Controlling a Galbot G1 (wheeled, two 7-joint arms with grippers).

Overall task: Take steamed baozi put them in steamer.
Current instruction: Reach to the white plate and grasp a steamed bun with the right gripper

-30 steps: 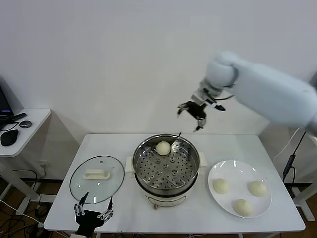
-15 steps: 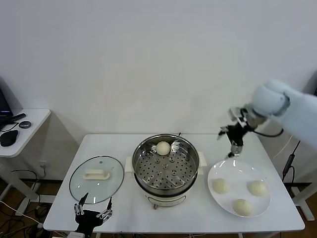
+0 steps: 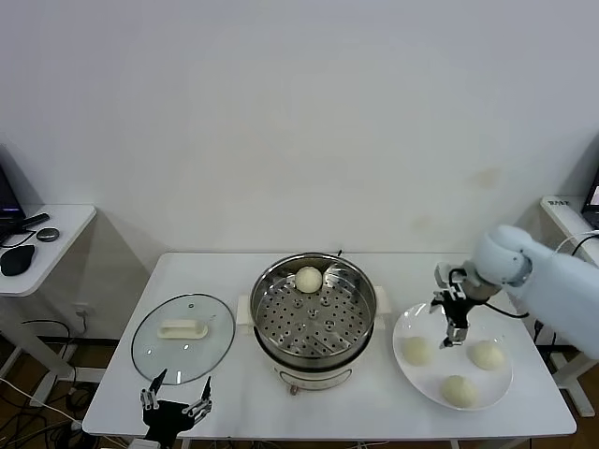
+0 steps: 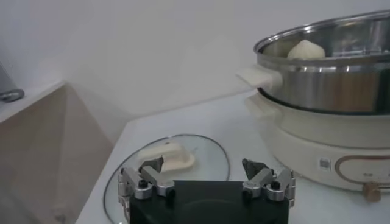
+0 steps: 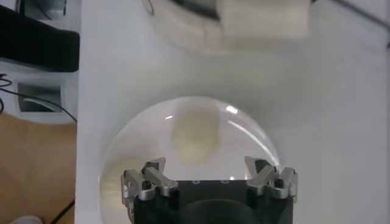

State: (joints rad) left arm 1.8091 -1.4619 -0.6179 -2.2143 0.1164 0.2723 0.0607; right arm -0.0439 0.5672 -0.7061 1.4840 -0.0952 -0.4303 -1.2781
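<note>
- Baozi: I count four; one (image 3: 309, 278) sits on the perforated tray at the far side of the steamer (image 3: 314, 318), and three lie on the white plate (image 3: 418, 320) to the steamer's right.
- On the plate I see one bun near its left edge (image 3: 417, 351), one toward its right (image 3: 487, 354), and one at the front (image 3: 458, 390).
- My right gripper (image 3: 454, 325) hangs over the plate, fingers spread wide and empty; its wrist view looks down on a bun (image 5: 194, 134).
- My left gripper (image 3: 175, 406) is parked at the table's front-left edge, fingers spread, holding nothing.
- Just beyond it I see the glass lid (image 3: 183, 337) lying flat on the table (image 3: 374, 402), left of the steamer.
</note>
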